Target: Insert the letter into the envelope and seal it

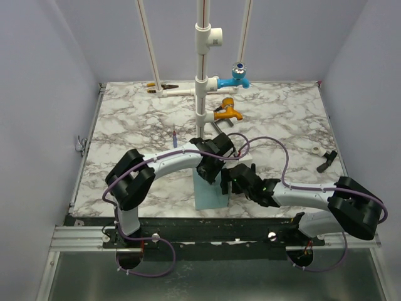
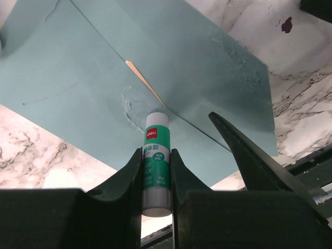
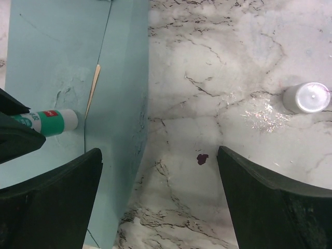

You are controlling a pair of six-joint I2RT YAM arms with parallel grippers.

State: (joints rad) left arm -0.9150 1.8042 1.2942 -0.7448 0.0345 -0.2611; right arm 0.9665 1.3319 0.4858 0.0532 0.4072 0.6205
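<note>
The teal envelope (image 2: 78,78) lies flat on the marble table (image 1: 125,125), its flap folded down. A thin tan sliver of the letter (image 2: 145,83) shows at the flap's seam; the rest is hidden inside. My left gripper (image 2: 156,155) is shut on a green-and-white glue stick (image 2: 156,136), whose white tip rests on the envelope at the flap's crease. In the top view the left gripper (image 1: 210,168) sits over the envelope (image 1: 210,195). My right gripper (image 3: 158,171) is open and holds nothing, low over the table at the envelope's (image 3: 52,52) right edge, beside the glue stick (image 3: 52,122).
A white cap (image 3: 307,97) stands on the table right of the right gripper. A white pipe stand (image 1: 200,94) with a blue tap (image 1: 238,75) and an orange tap (image 1: 227,111) rises behind. A tape roll (image 1: 316,149) and a black tool (image 1: 327,161) lie far right.
</note>
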